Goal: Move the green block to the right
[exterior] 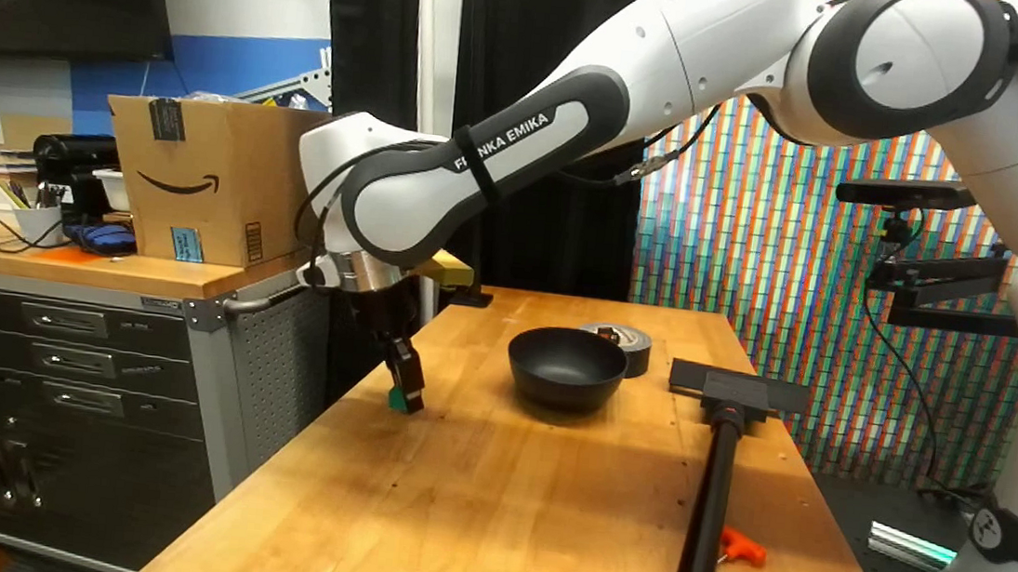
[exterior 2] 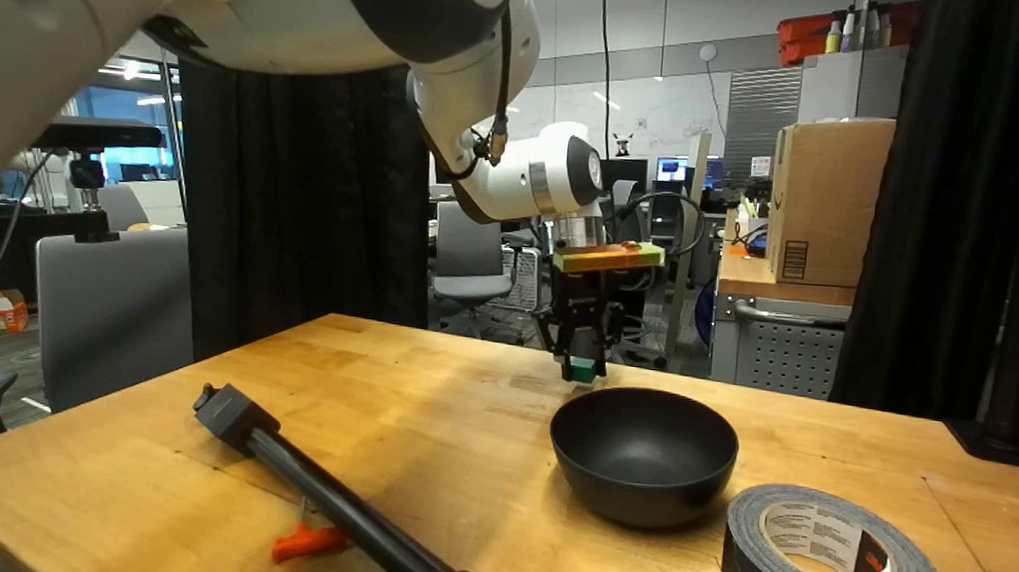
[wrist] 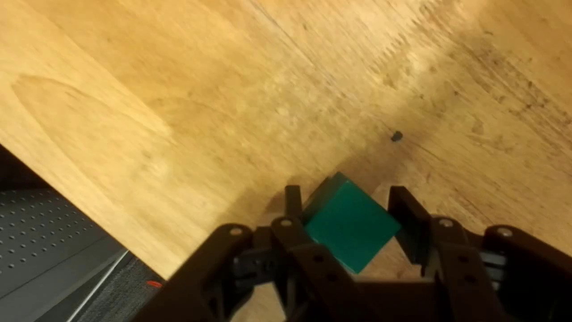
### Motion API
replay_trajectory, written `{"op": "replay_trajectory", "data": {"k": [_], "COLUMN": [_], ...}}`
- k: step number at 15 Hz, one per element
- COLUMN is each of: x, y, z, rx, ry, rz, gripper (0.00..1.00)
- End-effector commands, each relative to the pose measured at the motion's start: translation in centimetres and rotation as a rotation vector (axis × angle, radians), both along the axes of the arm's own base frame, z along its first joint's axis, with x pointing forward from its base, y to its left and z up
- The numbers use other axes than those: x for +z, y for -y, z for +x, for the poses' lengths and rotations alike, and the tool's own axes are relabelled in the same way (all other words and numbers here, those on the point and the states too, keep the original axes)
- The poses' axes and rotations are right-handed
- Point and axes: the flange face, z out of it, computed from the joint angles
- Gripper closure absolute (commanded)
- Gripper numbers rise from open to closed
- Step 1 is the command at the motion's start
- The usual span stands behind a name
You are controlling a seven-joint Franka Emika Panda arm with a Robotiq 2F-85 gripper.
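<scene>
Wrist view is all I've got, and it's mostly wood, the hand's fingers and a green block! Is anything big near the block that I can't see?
Observer: Yes. In an exterior view, a black bowl stands on the table, to the right of the green block in that picture.
Operator: Ooh! Is there something next to the bowl, too?
Observer: There is: in both exterior views, a roll of tape lies flat beside it. I can't tell whether they touch.
</scene>
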Motion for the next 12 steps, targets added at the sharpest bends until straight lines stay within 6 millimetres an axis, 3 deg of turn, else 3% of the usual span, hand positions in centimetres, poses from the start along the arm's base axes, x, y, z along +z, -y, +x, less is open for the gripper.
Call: {"op": "replay_trajectory", "data": {"k": [1, 12], "x": [1.8, 5.4], "y": [3.6, 15.5], "z": [-0.9, -6.1], "rx": [-0.057, -0.246], "ry": [0.024, 0.069], "rz": [0.004, 0.052], "gripper": [0.73, 0.73]}}
